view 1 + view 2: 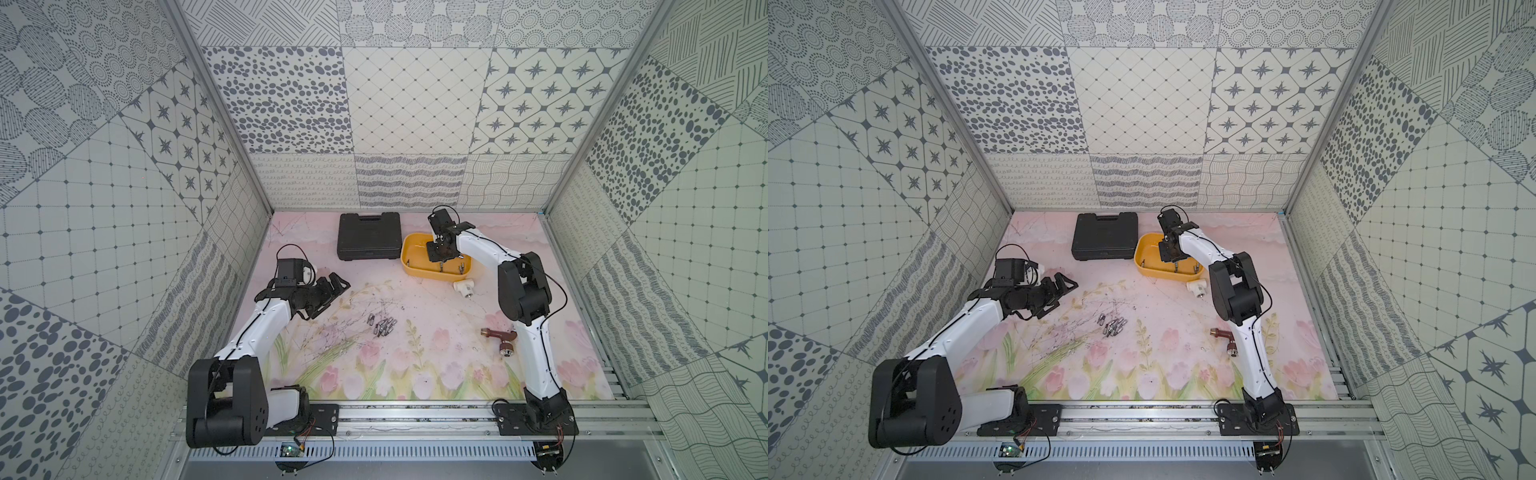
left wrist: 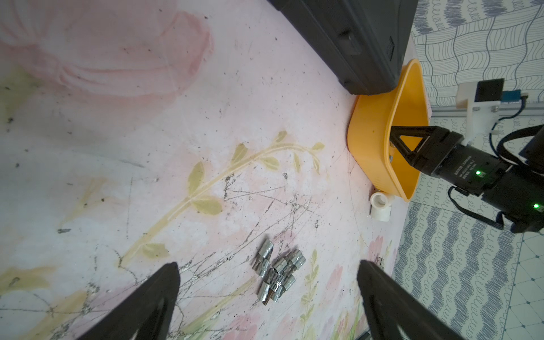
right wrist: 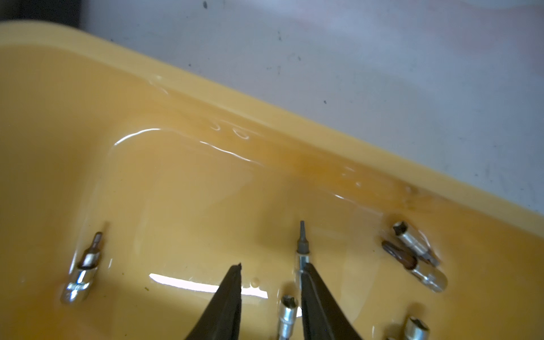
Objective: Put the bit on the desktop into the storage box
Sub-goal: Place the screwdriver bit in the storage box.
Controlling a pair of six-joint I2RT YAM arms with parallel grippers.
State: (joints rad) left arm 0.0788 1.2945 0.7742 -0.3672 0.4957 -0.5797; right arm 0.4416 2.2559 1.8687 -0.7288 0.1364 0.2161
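A pile of several small silver bits [image 1: 382,326] [image 1: 1113,326] [image 2: 278,276] lies mid-table on the floral desktop. The yellow storage box [image 1: 409,266] [image 1: 1142,266] [image 2: 371,138] [image 3: 206,88] stands at the back, next to the black case. My right gripper [image 1: 442,262] [image 1: 1175,264] [image 3: 272,266] reaches down into the box, its jaws parted. A thin bit [image 3: 300,244] lies against one fingertip, gripped by nothing. Several more bits [image 3: 84,268] lie on the box floor. My left gripper [image 1: 334,297] [image 1: 1065,295] [image 2: 268,265] hovers wide open and empty, left of the pile.
A black ribbed tool case [image 1: 368,235] lies shut at the back centre. A white pipe tee [image 1: 588,286] sits just in front of the box. A brown tap fitting [image 1: 500,338] lies near the right arm. Patterned walls enclose three sides.
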